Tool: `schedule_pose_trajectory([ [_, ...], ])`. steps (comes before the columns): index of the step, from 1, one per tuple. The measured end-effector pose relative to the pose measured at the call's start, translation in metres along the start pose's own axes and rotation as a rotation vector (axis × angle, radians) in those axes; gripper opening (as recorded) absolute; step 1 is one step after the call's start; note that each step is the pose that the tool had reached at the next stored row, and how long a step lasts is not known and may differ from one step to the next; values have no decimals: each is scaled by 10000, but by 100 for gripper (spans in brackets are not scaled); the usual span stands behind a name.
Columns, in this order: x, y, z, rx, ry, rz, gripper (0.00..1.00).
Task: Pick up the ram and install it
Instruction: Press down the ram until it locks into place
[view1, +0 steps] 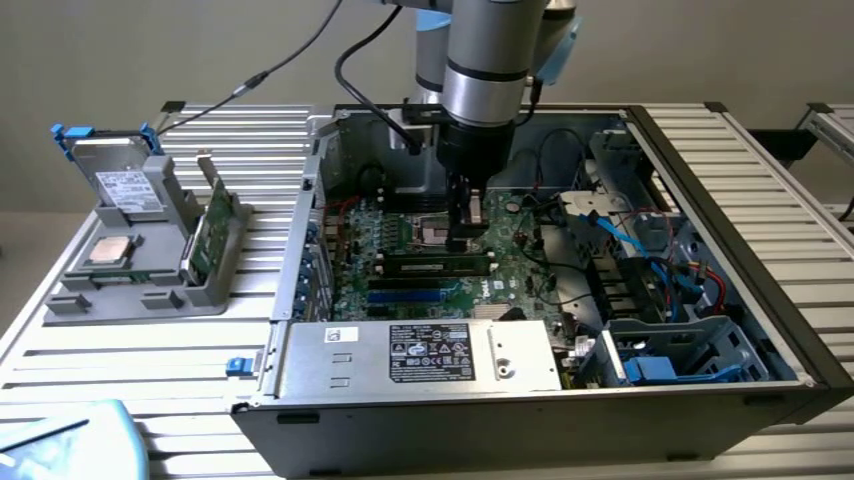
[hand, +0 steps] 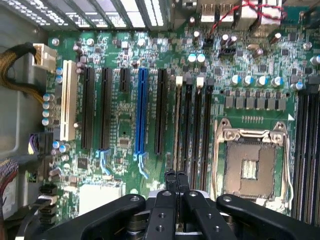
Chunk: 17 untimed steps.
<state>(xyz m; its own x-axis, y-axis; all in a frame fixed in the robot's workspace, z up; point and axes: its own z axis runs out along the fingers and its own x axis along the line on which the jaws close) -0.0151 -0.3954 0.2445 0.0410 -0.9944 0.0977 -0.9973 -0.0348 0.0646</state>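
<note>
The ram (view1: 430, 265), a long green stick with black chips, stands in a black slot on the motherboard (view1: 514, 235) inside the open computer case. In the wrist view I see the ram (hand: 178, 120) edge-on as a thin strip in the slot beside the empty processor socket (hand: 251, 167). My gripper (view1: 463, 242) is shut, its black fingers pressed together with nothing between them. Its tips (hand: 176, 176) sit close to the stick, between its middle and its end towards the exterior view's right. Whether they touch its top edge I cannot tell.
A grey holder (view1: 134, 290) left of the case carries a boxy drive (view1: 124, 188), a square silver chip (view1: 110, 252) and an upright green board (view1: 210, 232). The power supply (view1: 420, 355), blue cables (view1: 641, 235) and the case walls surround the motherboard.
</note>
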Motion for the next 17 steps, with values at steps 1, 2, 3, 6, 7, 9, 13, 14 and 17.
schedule_pose_trajectory([
  [1, 8, -33, -2, -1, 0, -1, 11],
  [2, 12, -57, -2, 1, -2, 0, 11],
  [3, 13, -70, -2, 0, -1, -1, 11],
  [6, 10, -88, 30, 0, -3, 6, 11],
  [7, 8, -92, 48, 0, -4, 11, 11],
  [9, 5, -101, 83, -2, -3, 23, 11],
  [13, -1, -121, 153, -5, -6, 54, 11],
  [14, -1, -124, 166, -9, 1, 64, 11],
  [17, -3, -128, 189, -11, 1, 76, 11],
])
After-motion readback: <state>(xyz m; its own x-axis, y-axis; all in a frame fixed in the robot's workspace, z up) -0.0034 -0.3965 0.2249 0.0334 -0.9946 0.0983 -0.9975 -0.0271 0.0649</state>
